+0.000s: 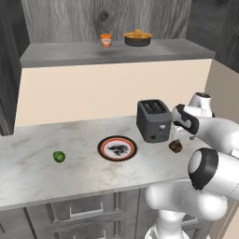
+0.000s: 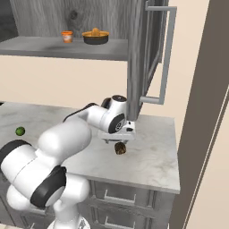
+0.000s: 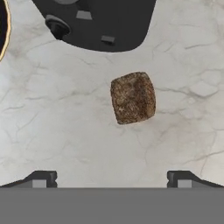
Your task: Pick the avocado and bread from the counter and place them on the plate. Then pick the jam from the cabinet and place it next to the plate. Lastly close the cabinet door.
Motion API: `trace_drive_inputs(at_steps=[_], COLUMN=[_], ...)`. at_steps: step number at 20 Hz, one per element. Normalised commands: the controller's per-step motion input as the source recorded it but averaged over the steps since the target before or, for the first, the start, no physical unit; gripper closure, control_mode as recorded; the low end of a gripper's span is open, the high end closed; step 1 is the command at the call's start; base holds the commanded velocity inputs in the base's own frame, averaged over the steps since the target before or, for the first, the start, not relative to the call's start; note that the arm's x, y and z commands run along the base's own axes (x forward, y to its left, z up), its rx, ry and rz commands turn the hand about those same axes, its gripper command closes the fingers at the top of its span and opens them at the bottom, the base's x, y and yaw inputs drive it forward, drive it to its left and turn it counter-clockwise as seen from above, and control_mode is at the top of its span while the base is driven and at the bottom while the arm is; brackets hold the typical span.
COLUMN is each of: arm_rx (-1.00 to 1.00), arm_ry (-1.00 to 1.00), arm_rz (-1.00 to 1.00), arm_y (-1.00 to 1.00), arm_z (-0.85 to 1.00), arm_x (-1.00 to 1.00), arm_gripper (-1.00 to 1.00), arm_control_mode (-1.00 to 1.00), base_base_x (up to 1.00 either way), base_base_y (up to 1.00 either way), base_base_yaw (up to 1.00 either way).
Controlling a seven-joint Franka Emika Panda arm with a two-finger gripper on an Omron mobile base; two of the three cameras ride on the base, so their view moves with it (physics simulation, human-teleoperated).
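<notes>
Looks like the bread step is up first. The gripper (image 3: 111, 179) hangs right above the bread (image 3: 133, 97) with its jaws spread wide and nothing in them. The bread sits on the tabletop (image 1: 28, 158), just beside the toaster (image 1: 153, 120) on the side away from the plate (image 1: 117, 148). The avocado (image 1: 59, 156) is well past the plate, so that one's untouched. Next move, I'd guess: drop straight down, straddle the chunk, squeeze.

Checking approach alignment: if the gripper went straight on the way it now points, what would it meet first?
Probably the bread: the open gripper points down at the counter, with the bread roughly between its fingertips, slightly off centre. Height above it is unclear.
</notes>
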Motion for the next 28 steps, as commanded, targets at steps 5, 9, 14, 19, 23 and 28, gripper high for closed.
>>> trace_drive_inputs(at_steps=[5, 9, 14, 19, 23, 28], arm_rx=[0.00, 0.00, 0.00, 0.00, 0.00, 0.00], arm_ry=[0.00, 0.01, 0.01, 0.04, 0.05, 0.02], arm_rz=[0.07, 0.11, 0.09, 0.05, 0.04, 0.02], arm_y=[0.00, 0.00, 0.00, 0.00, 0.00, 0.00], arm_z=[-0.22, -0.16, -0.15, -0.17, -0.20, -0.18], arm_x=[0.02, 0.00, 0.06, 0.21, 0.24, 0.26], arm_gripper=[-1.00, -1.00, -1.00, -1.00, -1.00, -1.00], arm_control_mode=[-1.00, -1.00, -1.00, -1.00, -1.00, -1.00], base_base_x=[0.00, 0.00, 0.00, 0.00, 0.00, 0.00], base_base_y=[0.00, 0.00, 0.00, 0.00, 0.00, 0.00], base_base_yaw=[0.00, 0.00, 0.00, 0.00, 0.00, 0.00])
